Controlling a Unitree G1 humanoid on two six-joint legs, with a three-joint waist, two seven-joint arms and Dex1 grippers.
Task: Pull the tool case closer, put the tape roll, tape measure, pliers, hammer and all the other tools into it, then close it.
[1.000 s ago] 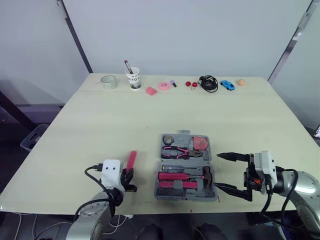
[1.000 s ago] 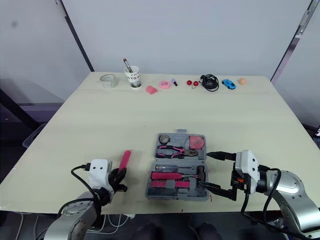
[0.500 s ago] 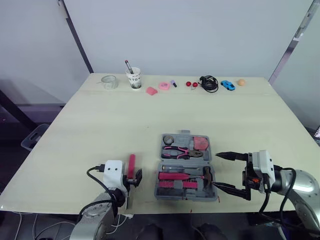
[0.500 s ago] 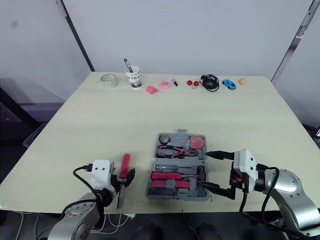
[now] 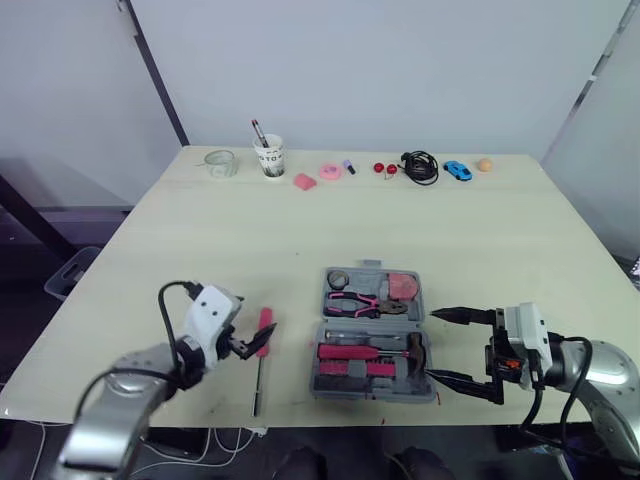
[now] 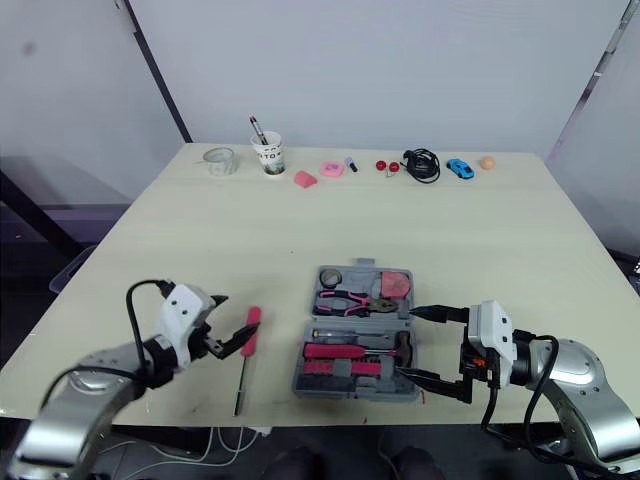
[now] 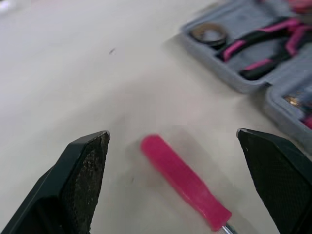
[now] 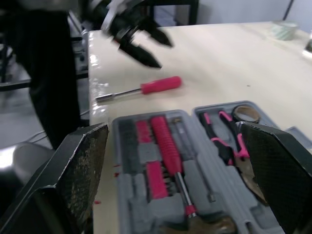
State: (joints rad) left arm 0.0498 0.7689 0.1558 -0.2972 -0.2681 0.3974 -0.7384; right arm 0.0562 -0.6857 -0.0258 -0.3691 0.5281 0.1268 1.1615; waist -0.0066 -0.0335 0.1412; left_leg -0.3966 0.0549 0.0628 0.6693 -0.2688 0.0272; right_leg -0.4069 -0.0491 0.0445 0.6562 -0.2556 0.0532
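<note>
The grey tool case lies open near the table's front edge. In it are a tape roll, pink-handled pliers, a pink tape measure and a hammer. A pink-handled screwdriver lies flat on the table left of the case, its shaft pointing at the front edge. My left gripper is open just left of the handle, which lies on the table below its raised fingers. My right gripper is open at the case's right side, empty.
Along the table's far edge stand a clear tape roll, a paper cup with a pen, small pink items, a black cable, a blue toy car and an orange ball.
My left gripper has opened and let go of the screwdriver, which now lies on the table. The left arm has risen. The right gripper has stayed put.
</note>
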